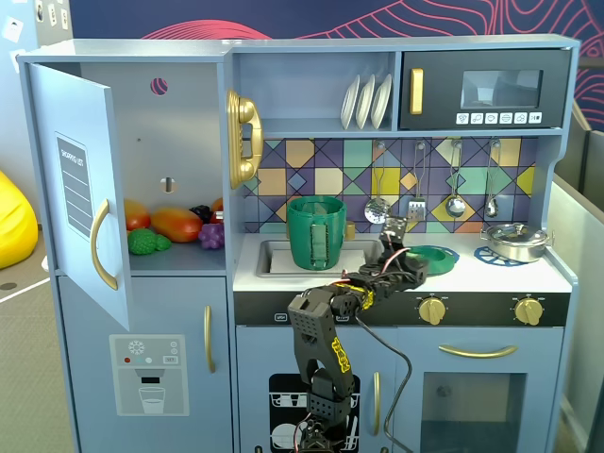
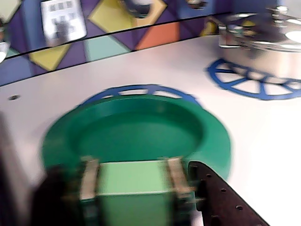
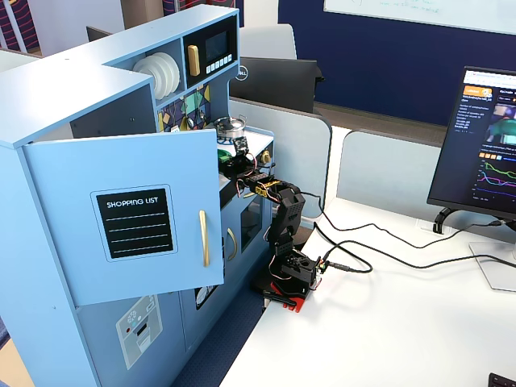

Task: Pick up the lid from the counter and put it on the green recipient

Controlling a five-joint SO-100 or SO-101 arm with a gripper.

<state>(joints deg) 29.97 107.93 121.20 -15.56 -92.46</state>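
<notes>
Green lid (image 2: 136,136): it lay on the counter (image 2: 263,141), at 3 o'clock from the green recipient (image 1: 316,232) in a fixed view.
Gripper (image 2: 134,190): our fingers squeezed the lid's boxy knob (image 2: 133,184).
Doing it well: we thought we should lift straight up and keep the lid flat.

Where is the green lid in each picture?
A fixed view, front on: lid lies on the counter, right of the green pot.
Wrist view: lid fills the lower middle.
A fixed view, from the side: lid hidden behind the open door.
Shared landmark: silver pot.
</notes>
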